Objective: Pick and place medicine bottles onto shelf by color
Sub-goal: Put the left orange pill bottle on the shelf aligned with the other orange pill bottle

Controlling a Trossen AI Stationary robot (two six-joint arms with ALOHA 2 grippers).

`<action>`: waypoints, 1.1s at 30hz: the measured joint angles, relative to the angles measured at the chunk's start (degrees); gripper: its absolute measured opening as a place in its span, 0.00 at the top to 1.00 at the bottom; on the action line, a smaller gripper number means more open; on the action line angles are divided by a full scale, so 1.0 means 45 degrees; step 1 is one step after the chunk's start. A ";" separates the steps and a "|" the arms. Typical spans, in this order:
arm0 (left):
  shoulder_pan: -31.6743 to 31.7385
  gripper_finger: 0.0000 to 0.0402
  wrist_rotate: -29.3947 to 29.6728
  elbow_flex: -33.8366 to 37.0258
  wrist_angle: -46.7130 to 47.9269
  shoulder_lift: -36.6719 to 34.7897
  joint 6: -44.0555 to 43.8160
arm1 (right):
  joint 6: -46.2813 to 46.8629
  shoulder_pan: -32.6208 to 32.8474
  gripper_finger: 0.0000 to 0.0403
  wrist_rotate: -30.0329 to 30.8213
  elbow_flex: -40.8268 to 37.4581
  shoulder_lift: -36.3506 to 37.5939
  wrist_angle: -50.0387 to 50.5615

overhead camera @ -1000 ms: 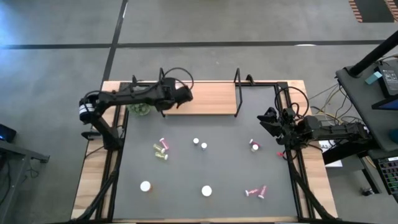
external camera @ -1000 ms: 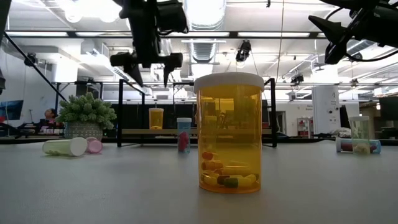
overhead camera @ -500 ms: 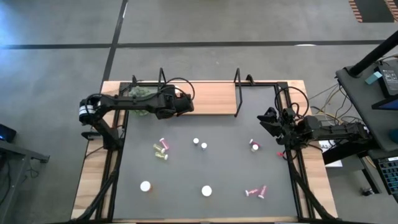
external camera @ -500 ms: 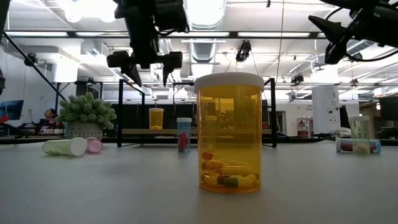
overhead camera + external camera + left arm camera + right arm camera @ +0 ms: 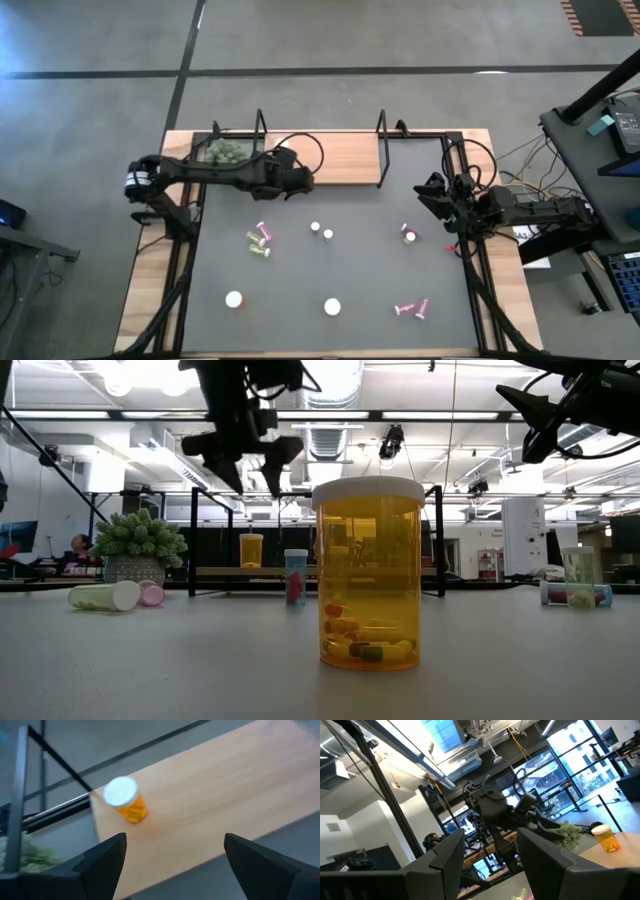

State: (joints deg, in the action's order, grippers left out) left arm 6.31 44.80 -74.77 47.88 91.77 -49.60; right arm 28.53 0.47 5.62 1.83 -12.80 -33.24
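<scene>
An orange bottle with a white cap (image 5: 125, 800) stands upright on the left part of the wooden shelf (image 5: 340, 160); it also shows in the low view (image 5: 251, 548). My left gripper (image 5: 300, 181) is open and empty above the shelf's near edge, the bottle beyond its fingers (image 5: 102, 860). Several bottles are on the dark mat: pink and yellow-green ones lying at the left (image 5: 259, 241), two standing at the middle (image 5: 321, 230), one standing and one lying at the right (image 5: 408, 235). My right gripper (image 5: 432, 195) waits open at the mat's right edge.
A green plant ball (image 5: 228, 150) sits at the shelf's left end beside the black wire frame (image 5: 260, 125). Two wider orange bottles (image 5: 234, 298) (image 5: 332, 306) stand near the front, and two pink ones (image 5: 412, 308) lie at the front right. The second frame (image 5: 382, 140) stands on the shelf's right.
My left gripper has drawn back from over the shelf's left part toward the table's near edge and a little right, staying open. The plant ball, covered by the arm before, now shows. The bottles have not moved.
</scene>
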 joint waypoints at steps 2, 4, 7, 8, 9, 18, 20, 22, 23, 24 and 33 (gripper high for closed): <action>-0.0150 0.21 -0.0212 -0.0071 -0.0254 -0.0163 0.0161 | 0.0000 0.0004 0.58 0.0002 0.0000 0.0000 0.0001; -0.0297 0.21 -0.0444 -0.0119 -0.0782 -0.0338 0.0950 | 0.0000 0.0000 0.58 -0.0003 0.0000 0.0000 0.0001; -0.0432 0.21 -0.1114 -0.0129 -0.1324 -0.0666 0.2761 | -0.0002 0.0000 0.58 -0.0001 0.0000 0.0000 -0.0003; -0.0454 0.21 -0.1367 -0.0129 -0.1517 -0.0791 0.3268 | 0.0000 0.0000 0.58 -0.0001 -0.0002 0.0000 0.0002; -0.0453 0.21 -0.1660 -0.0129 -0.1631 -0.0925 0.3742 | 0.0000 0.0000 0.58 0.0002 0.0000 0.0000 0.0001; -0.0429 0.21 -0.4757 -0.0042 -0.1500 -0.2764 0.6446 | 0.0000 0.0000 0.58 0.0002 -0.0003 0.0000 -0.0001; -0.0409 0.21 -0.5995 -0.0042 -0.1471 -0.3145 0.7491 | -0.0003 0.0000 0.58 0.0002 0.0000 0.0000 -0.0003; -0.0405 0.21 -0.7092 -0.0042 -0.1429 -0.3506 0.8360 | 0.0000 0.0000 0.58 0.0002 -0.0005 0.0000 0.0001; -0.0407 0.21 -0.7482 -0.0042 -0.1435 -0.3663 0.8770 | 0.0000 0.0000 0.58 0.0001 0.0000 0.0000 -0.0003; -0.0419 0.21 -0.7930 -0.0042 -0.1465 -0.3798 0.9077 | 0.0000 0.0004 0.58 0.0001 0.0000 0.0000 -0.0003; -0.0488 0.21 -1.0504 0.0031 -0.1761 -0.4132 0.9197 | 0.0000 0.0000 0.58 0.0002 0.0000 0.0000 0.0001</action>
State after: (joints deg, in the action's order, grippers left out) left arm 4.12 -2.47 -74.63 39.96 73.18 -8.21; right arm 28.53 0.47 5.63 1.83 -12.80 -33.23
